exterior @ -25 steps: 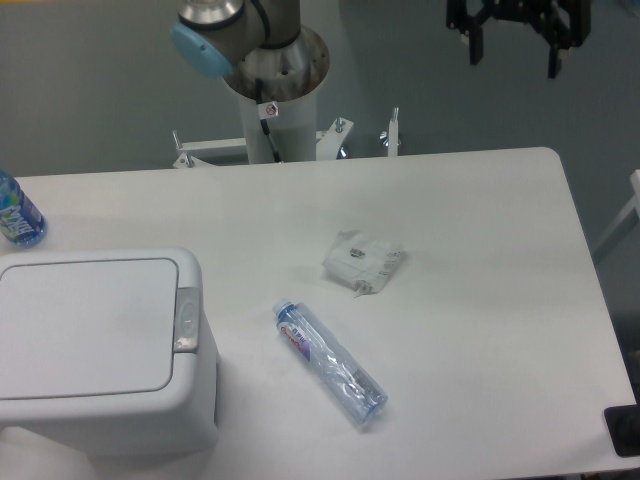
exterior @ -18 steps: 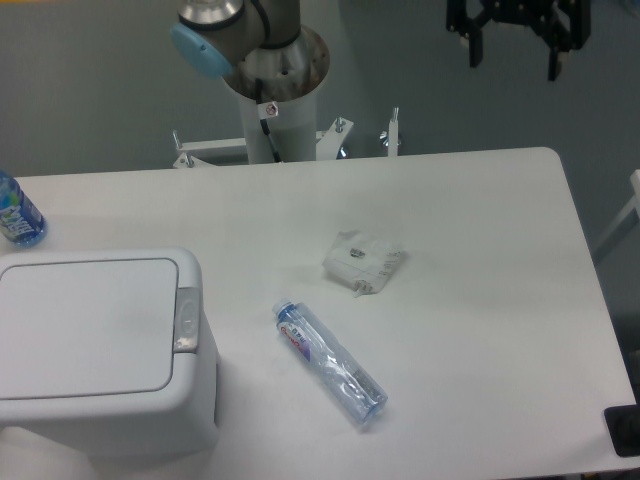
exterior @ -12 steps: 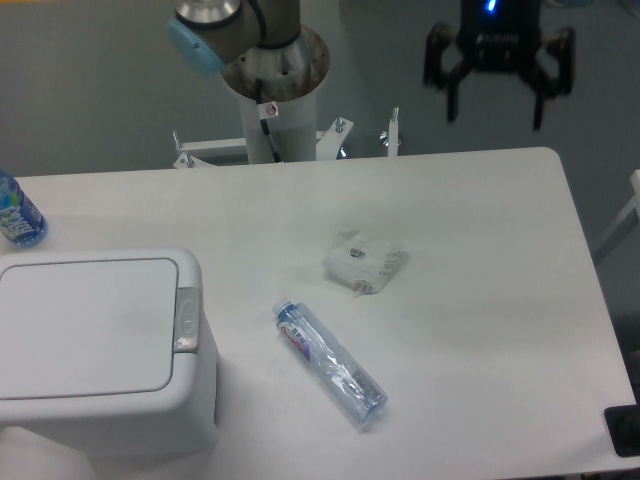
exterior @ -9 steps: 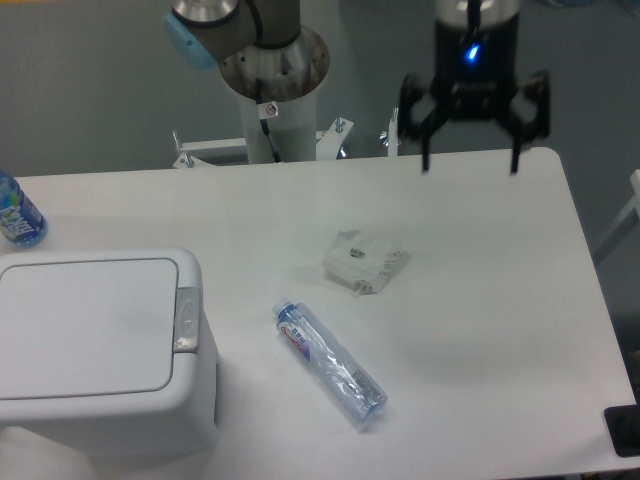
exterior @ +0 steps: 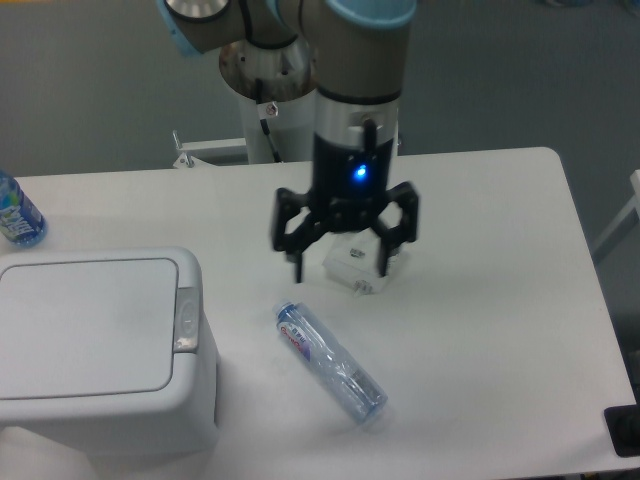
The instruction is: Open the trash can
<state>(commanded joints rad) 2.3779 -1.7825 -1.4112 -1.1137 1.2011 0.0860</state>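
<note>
The trash can [exterior: 95, 350] is a boxy light-grey bin at the left front of the table, its flat lid down. A small grey latch [exterior: 187, 319] sits at the lid's right edge. My gripper [exterior: 339, 267] hangs over the middle of the table, to the right of the trash can and apart from it. Its two black fingers are spread wide, open, with nothing between them. A blue light glows on the wrist above.
A crumpled white packet [exterior: 358, 268] lies below and behind the gripper's fingers. A clear plastic bottle [exterior: 330, 363] lies on its side on the white table [exterior: 500, 300], in front of the gripper. Another blue bottle [exterior: 15, 212] stands at the far left edge. The robot's base pillar [exterior: 270, 90] rises behind the table.
The arm has swung down and to the left, from above the table's far right corner to high over the middle. The fingers stay spread. The trash can's lid has not moved.
</note>
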